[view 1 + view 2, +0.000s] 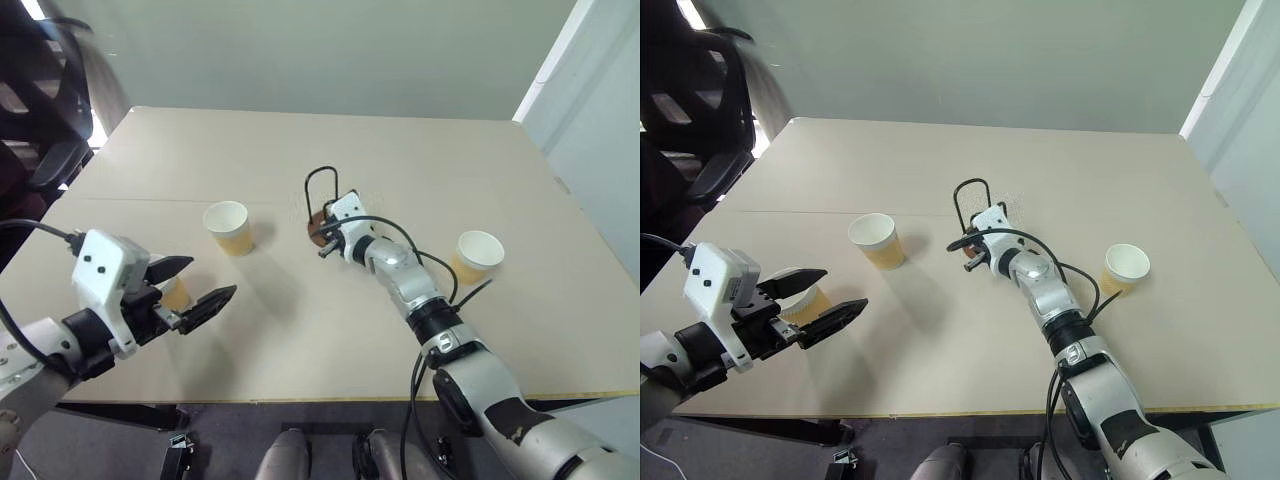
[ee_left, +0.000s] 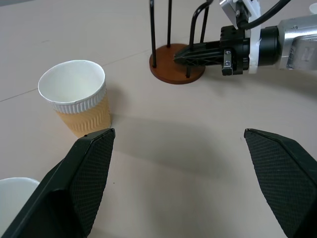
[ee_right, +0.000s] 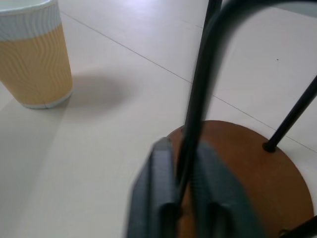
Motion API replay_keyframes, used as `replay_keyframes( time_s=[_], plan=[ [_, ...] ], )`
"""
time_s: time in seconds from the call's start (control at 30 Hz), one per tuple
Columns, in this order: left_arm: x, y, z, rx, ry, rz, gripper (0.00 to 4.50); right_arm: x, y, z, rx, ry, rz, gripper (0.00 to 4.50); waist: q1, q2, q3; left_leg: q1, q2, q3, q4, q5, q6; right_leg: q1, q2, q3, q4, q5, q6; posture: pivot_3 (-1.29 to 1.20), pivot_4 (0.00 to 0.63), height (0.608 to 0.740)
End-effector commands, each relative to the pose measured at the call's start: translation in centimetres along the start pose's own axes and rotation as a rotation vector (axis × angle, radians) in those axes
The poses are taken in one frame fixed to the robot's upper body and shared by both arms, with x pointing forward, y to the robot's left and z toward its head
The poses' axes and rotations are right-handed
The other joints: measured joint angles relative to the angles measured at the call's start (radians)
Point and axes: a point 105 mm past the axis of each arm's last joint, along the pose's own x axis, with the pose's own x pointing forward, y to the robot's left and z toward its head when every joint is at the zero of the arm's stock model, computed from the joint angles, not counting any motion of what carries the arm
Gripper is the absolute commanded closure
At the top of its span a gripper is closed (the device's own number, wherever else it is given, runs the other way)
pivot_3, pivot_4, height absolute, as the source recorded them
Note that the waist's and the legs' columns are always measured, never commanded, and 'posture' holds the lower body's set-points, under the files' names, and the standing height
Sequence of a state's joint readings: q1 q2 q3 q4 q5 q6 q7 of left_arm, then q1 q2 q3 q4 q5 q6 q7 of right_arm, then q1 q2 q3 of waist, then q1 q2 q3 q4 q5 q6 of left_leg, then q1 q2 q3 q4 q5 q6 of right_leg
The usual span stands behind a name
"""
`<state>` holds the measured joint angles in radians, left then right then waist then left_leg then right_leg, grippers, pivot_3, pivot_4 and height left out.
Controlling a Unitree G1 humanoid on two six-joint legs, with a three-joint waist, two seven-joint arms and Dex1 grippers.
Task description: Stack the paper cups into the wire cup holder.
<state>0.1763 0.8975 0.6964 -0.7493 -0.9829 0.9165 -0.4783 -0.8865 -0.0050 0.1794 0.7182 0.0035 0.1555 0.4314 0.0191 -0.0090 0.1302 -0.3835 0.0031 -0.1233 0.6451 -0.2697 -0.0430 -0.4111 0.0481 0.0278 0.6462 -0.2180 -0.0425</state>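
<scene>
1. My right hand (image 3: pixel 181 198) is clenched on one black wire upright of the wire cup holder (image 1: pixel 322 205), low down, just above its reddish-brown wooden disc base (image 3: pixel 247 163).
2. The holder stands upright mid-bench (image 1: pixel 300 140) and carries no cups.
3. My left hand (image 1: pixel 190 288) is released, fingers spread wide, hovering well to the holder's left.
4. One paper cup (image 1: pixel 229 228) stands just left of the holder, a second cup (image 1: pixel 476 256) well to its right, and a third cup (image 1: pixel 174 293) sits just beyond my left fingers.
</scene>
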Motion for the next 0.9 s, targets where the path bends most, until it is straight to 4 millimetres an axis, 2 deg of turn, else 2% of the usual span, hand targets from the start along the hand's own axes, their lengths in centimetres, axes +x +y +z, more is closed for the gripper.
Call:
replay_keyframes(
  time_s=[0.03,0.2,0.43,0.67,0.73,0.9],
  plan=[
    [-0.3,-0.1,1.1,0.048,-0.034,0.006,0.0,-0.4,0.4,1.4,-0.044,-0.055,0.074,4.48,0.0,0.0,0.0,0.0,0.0,0.0,0.0,0.0,0.0,0.0,0.0,0.0,0.0,0.0,0.0,0.0,0.15,0.74],
    [-0.5,0.1,1.2,0.053,-0.033,0.01,0.0,-3.3,2.8,-0.4,-0.085,-0.051,0.348,4.48,0.004,-0.001,-0.001,0.0,0.0,0.0,0.0,0.0,0.001,0.001,0.0,0.0,-0.001,0.0,0.0,0.0,0.15,0.74],
    [-0.4,0.2,1.2,0.055,-0.027,0.006,0.0,-8.8,5.4,-2.2,-0.129,-0.015,0.707,4.48,0.0,-0.001,-0.001,0.002,0.0,0.0,0.0,0.002,-0.002,0.003,0.0,0.0,-0.001,0.0,0.0,0.0,0.15,0.74],
    [-0.4,0.2,1.3,0.06,-0.023,-0.003,0.0,-12.0,6.8,-2.8,-0.146,0.009,0.906,4.48,-0.007,-0.001,-0.001,0.003,0.0,0.0,0.0,0.007,-0.001,0.004,0.001,0.0,0.0,0.003,-0.003,0.0,0.15,0.74],
    [-0.5,0.3,1.4,0.062,-0.02,-0.002,0.0,-12.3,7.1,-3.0,-0.145,0.014,0.927,4.48,-0.006,-0.001,-0.001,0.003,0.0,0.0,0.0,0.016,0.011,0.005,0.001,0.0,-0.001,0.004,-0.003,0.0,0.15,0.74],
    [-0.7,0.3,1.4,0.063,-0.016,0.0,0.0,-12.9,7.7,-3.2,-0.127,0.014,0.942,4.48,-0.007,-0.001,-0.001,0.003,0.0,0.0,0.0,0.016,0.012,0.004,0.001,0.0,-0.001,0.004,-0.005,0.0,0.15,0.74]
  ],
)
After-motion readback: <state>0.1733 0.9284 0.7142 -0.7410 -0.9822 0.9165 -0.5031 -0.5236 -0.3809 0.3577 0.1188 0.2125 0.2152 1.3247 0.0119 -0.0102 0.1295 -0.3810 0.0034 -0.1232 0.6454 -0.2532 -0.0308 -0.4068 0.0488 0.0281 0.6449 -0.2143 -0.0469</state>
